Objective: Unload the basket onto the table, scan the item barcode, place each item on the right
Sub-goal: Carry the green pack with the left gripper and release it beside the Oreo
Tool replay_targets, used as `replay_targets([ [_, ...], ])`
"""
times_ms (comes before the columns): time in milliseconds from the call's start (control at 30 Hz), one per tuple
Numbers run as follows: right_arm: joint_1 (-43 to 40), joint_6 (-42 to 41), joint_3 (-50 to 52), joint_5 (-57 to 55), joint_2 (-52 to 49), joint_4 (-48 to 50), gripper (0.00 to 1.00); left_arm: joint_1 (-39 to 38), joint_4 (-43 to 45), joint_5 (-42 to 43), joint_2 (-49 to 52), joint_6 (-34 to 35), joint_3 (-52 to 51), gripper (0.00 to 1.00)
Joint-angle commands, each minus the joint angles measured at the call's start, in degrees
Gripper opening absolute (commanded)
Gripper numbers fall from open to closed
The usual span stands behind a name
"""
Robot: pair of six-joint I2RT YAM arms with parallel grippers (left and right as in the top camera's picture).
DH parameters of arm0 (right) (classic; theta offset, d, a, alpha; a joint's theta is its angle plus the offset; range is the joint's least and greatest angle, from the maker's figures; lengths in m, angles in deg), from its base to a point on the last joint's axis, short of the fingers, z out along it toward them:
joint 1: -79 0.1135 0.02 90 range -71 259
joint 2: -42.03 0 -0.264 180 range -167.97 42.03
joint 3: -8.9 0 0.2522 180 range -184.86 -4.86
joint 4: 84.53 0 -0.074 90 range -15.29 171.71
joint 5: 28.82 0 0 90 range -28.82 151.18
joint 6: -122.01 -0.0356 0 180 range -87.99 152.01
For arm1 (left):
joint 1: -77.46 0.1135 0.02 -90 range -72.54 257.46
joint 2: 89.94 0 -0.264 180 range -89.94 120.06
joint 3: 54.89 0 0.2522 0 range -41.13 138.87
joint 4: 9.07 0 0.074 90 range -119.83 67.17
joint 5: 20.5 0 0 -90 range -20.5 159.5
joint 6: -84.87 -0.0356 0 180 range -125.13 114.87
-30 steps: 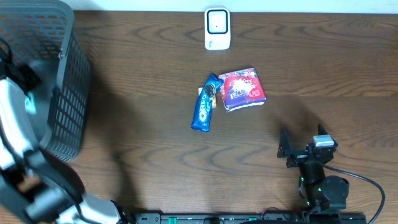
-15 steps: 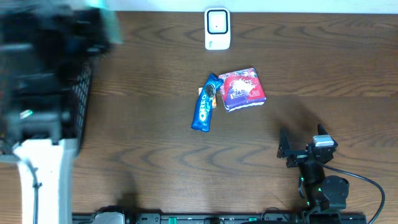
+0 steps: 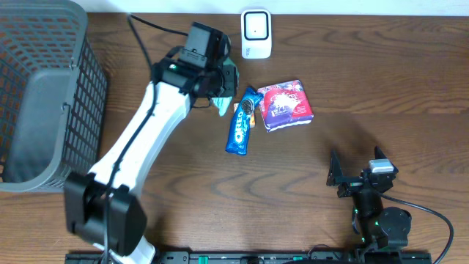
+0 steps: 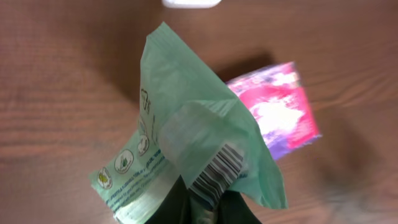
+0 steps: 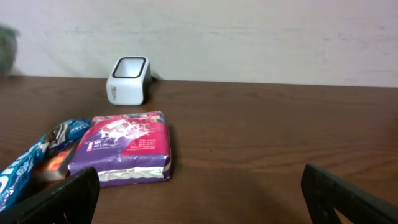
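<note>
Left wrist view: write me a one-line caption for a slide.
Left gripper shut on a green packet, barcode facing the camera, pink pack beyond.

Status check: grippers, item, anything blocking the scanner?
Left gripper jaws shut on green packet, barcode showing. Right gripper jaws open, empty. Nothing over scanner.

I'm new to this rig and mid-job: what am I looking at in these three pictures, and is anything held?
Two robot arms work at a table. One picture looks down from above; the other two come from a camera on each wrist. The left arm reaches across the table, and its pincer is shut on a green packet, whose barcode shows in the left wrist view. The right pincer is open and empty, near the front edge. On the table are a white scanner at the far edge, an Oreo pack with a pink pack beside it, and a grey basket on the left.
</note>
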Motion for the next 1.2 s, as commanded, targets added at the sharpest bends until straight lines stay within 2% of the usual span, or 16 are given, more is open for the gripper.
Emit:
replay_targets([
  [0, 0.5, -0.83, 0.07, -0.24, 0.28, -0.24, 0.99, -0.22, -1.44, -2.86, 3.69, -1.14, 0.22, 0.33],
  [33, 0.48, -0.83, 0.07, -0.24, 0.28, -0.26, 0.99, -0.22, -1.7, -2.84, 4.42, -1.11, 0.22, 0.47],
  [167, 0.48, -0.83, 0.07, -0.24, 0.28, -0.24, 0.99, -0.22, -2.45, -2.84, 5.66, -1.14, 0.22, 0.52],
  [200, 0.48, -0.83, 0.07, -0.24, 0.28, -0.24, 0.99, -0.22, -2.43, -2.84, 5.66, -1.14, 0.24, 0.59],
  [233, 0.48, -0.83, 0.07, -0.24, 0.31, -0.24, 0.99, -0.2, -2.38, -2.86, 5.4, -1.14, 0.33, 0.75],
  [367, 0.48, -0.81, 0.07, -0.24, 0.28, -0.26, 0.99, 0.83, -2.71, -3.21, 3.45, -1.18, 0.72, 0.77],
  [467, 0.48, -0.83, 0.07, -0.24, 0.28, -0.26, 0.99, 2.58, -4.42, -6.93, 1.2, -1.14, 0.72, 0.79],
  [567, 0.48, -0.81, 0.07, -0.24, 0.28, -0.24, 0.99, 4.57, -8.59, -9.33, -0.13, -1.16, 0.72, 0.98],
  [900, 0.48, -0.81, 0.07, -0.24, 0.28, -0.24, 0.99, 5.97, -27.41, -11.47, -0.04, -1.14, 0.37, 0.98],
  [1167, 0.5, -0.83, 0.07, -0.24, 0.28, -0.26, 0.99, 9.46, -28.76, -11.67, -0.04, -1.2, 0.37, 0.98],
])
